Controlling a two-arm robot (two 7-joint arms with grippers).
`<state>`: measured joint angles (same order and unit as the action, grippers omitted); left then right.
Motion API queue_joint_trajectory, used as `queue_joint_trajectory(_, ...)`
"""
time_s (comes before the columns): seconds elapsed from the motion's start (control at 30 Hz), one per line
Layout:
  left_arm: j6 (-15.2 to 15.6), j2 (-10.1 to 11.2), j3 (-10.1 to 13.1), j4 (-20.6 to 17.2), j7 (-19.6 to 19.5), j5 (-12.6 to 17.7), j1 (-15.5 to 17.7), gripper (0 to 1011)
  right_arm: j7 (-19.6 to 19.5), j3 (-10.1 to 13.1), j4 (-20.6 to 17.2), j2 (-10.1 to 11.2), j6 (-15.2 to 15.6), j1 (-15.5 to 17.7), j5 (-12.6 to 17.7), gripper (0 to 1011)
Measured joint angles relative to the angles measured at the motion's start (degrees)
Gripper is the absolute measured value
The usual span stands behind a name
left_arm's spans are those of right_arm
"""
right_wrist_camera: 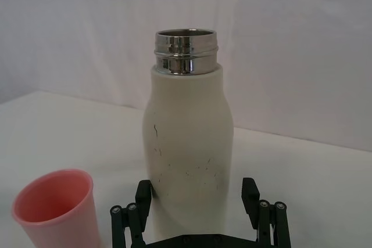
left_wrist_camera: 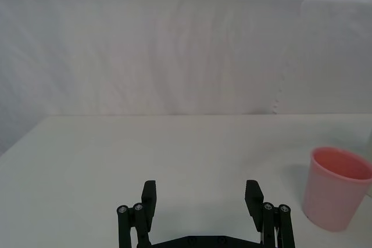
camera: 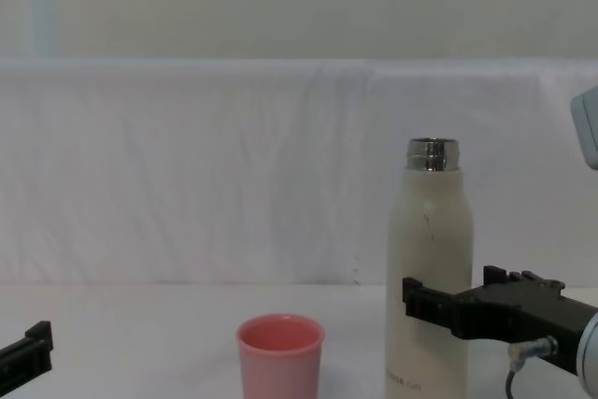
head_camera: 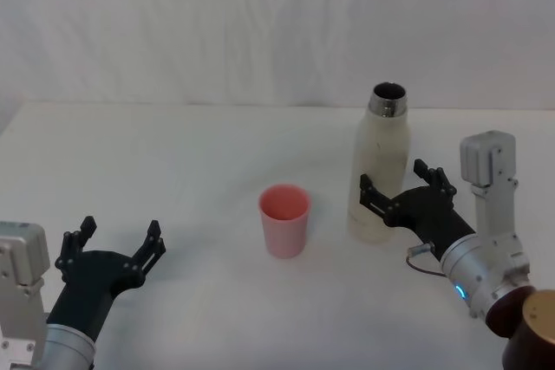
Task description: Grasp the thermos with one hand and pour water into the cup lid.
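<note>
- Cream-white thermos point(head_camera: 380, 181) upright, cap off, steel neck bare, right of pink cup lid point(head_camera: 284, 219).
- Right gripper point(head_camera: 404, 191) spread wide, fingers flanking thermos body.
- Left gripper point(head_camera: 116, 246) spread wide, apart, bare table point(head_camera: 173, 162) ahead.

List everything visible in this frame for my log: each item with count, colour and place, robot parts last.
thermos: one, cream-white with an open steel neck, upright on the table's right half, right of the cup lid.
cup lid: one, salmon-pink, upright and open, near the table's middle, apart from the thermos.
table: one, white, under everything.
backdrop: one, white cloth, behind the table.
right pincer: one, black, open, its fingers on either side of the thermos's lower body; contact cannot be told.
left pincer: one, black, open, low over the table at near left, holding nothing.
</note>
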<state>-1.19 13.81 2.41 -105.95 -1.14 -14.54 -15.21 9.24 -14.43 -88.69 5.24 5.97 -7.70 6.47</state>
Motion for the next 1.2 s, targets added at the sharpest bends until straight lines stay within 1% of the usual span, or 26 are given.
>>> queue_joint_trajectory(0.93,0.0,0.0,0.0,0.0,0.0,0.0,0.0,1001,-0.03,-0.83,3.08,-0.69,0.06,-2.91,-1.21,1003)
queue_joint_trajectory(1.2,0.0,0.0,0.0,0.0,0.0,0.0,0.0,1001,-0.07,-0.77,4.72,-1.09,-0.18,-4.26,-1.42,1003)
